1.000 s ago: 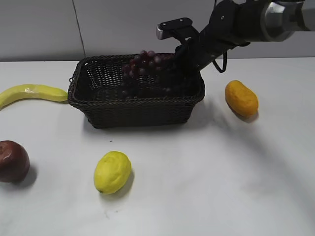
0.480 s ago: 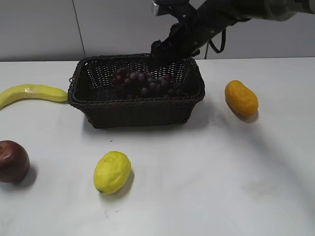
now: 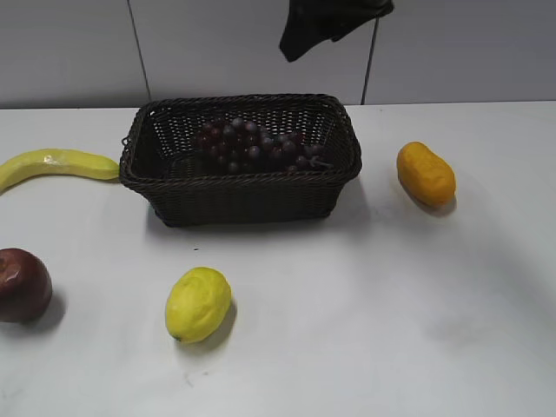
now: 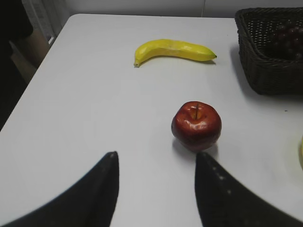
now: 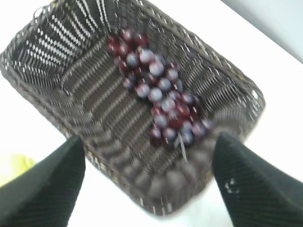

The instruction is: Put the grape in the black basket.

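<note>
Grape (image 3: 256, 146): lying inside the basket, toward its far right part; stem end points right. Right wrist view shows the bunch (image 5: 158, 97) stretched along the basket floor, nothing holding it.
Basket (image 3: 241, 205): on the table, far centre; rim intact, grape is the only thing in it. Its corner shows at the top right of the left wrist view (image 4: 258, 71).
Right gripper (image 5: 147, 184): released, fingers (image 5: 45, 182) spread wide, well above the basket with the grape below and between them, no contact. Exterior view shows only a dark piece of it (image 3: 326, 22) at the top edge, above the basket's far wall.
Left gripper (image 4: 156, 189): released, fingers (image 4: 97, 189) apart, holding nothing, over bare table at the left. Not visible in the exterior view.
Apple (image 4: 196, 124): just past the left fingertips, upright, stem up; near left edge in the exterior view (image 3: 22, 285).
Banana (image 3: 56, 165): left of the basket, its tip close to the basket's left wall.
Lemon (image 3: 198, 303): near side, in front of the basket, well apart from it.
Orange fruit (image 3: 426, 174): right of the basket, near it, not touching.
Table (image 3: 391, 304): white.
</note>
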